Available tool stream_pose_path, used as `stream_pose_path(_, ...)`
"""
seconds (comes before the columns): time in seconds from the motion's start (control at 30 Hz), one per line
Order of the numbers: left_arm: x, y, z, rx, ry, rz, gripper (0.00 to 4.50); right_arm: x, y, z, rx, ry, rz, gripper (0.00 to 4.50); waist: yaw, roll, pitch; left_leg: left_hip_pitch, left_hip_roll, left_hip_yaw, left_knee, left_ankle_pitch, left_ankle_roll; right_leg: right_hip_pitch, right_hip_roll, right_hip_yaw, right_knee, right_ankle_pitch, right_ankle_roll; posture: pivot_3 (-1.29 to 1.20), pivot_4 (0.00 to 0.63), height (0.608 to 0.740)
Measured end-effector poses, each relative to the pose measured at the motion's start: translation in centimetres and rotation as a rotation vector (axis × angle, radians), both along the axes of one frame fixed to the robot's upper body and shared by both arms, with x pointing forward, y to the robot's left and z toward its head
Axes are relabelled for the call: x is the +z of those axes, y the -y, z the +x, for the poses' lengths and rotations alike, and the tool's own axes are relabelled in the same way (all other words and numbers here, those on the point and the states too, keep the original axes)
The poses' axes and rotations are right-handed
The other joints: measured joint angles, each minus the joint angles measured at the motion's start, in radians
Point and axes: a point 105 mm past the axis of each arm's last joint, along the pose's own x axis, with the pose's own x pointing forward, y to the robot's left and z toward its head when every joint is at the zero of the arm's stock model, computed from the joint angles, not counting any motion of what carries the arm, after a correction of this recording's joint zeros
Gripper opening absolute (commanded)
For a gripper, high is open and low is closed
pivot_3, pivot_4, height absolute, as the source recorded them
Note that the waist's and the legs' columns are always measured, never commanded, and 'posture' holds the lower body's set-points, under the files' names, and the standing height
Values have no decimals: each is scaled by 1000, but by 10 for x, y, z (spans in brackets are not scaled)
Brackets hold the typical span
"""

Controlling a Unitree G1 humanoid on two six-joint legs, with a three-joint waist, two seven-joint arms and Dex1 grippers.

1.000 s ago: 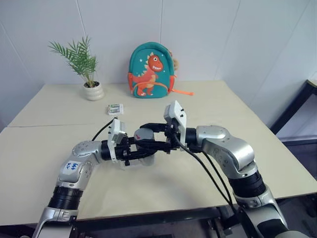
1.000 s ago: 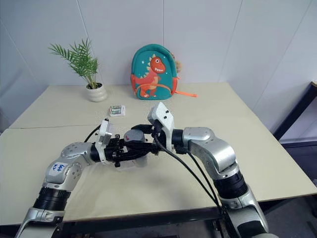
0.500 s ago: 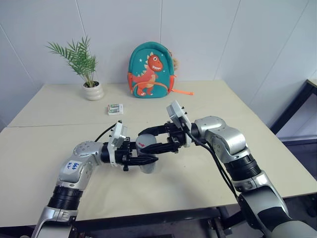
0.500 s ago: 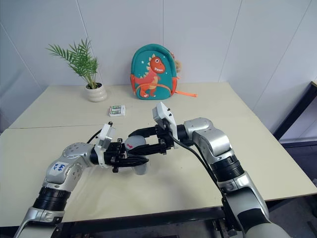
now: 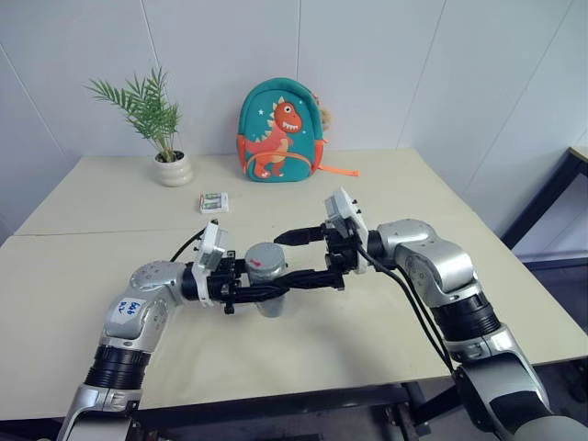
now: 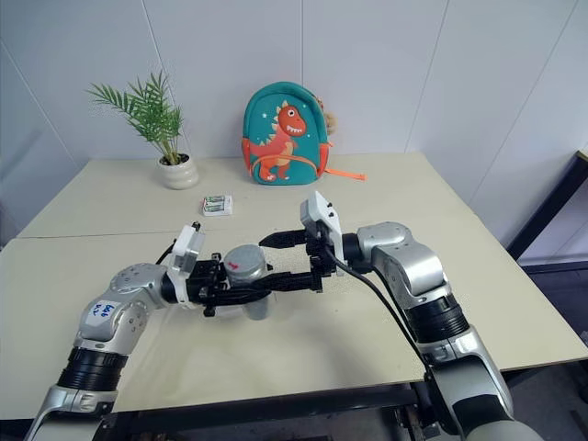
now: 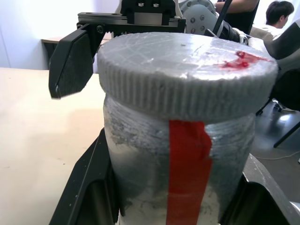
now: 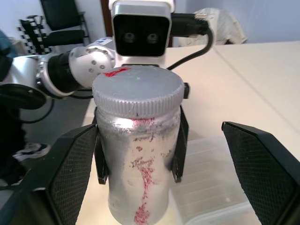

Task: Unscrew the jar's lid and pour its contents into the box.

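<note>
My left gripper [image 5: 276, 287] is shut on the jar [image 5: 268, 292], holding it upright just above the table. The jar has a silvery, smeared wall with a red strip [image 7: 187, 164]. Its grey ribbed lid [image 5: 265, 254] sits on top, with a red mark on it. My right gripper [image 5: 292, 259] comes in from the right and is open, one finger on each side of the lid [image 8: 137, 91], apart from it. The box [image 8: 211, 187] of frosted clear plastic lies on the table under and behind the jar.
A dinosaur backpack [image 5: 279, 130] leans at the table's back edge, with a potted plant [image 5: 173, 169] to its left. A small green-and-white packet [image 5: 214, 201] lies behind the arms. A person [image 7: 276, 11] sits in the room beyond the table.
My right gripper has opened off the lid and drawn back a little to the right. The left gripper has kept the jar in place.
</note>
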Motion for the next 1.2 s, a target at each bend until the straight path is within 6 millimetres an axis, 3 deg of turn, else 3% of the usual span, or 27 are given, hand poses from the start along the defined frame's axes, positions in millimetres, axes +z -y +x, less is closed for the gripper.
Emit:
stream_pose_path(0.17,1,-5,5,56,38,-3,2023,11,5,3,-96,32,56,4464,2,0,0,0,0,0,0,0,0,0,0,0,0,0,0,0,150,740)
stream_pose_path(0.4,-6,-8,16,118,45,17,2023,21,-11,-23,-44,26,103,4464,1,0,0,0,0,0,0,0,0,0,0,0,1,0,0,0,150,740)
stream_pose_path(0.67,-10,-8,18,128,37,28,2023,21,-38,-17,-119,19,72,4464,1,0,0,0,0,0,1,0,0,0,0,0,2,0,0,0,150,740)
stream_pose_path(0.9,-9,-8,18,136,39,29,2023,12,-38,-1,-204,-2,46,4464,2,0,0,0,0,0,1,0,0,0,0,0,2,0,0,0,150,740)
stream_pose_path(1.2,-8,-8,19,151,37,27,2023,6,-41,4,-209,-13,36,4464,1,0,0,0,0,0,1,0,0,0,0,0,2,0,0,0,150,740)
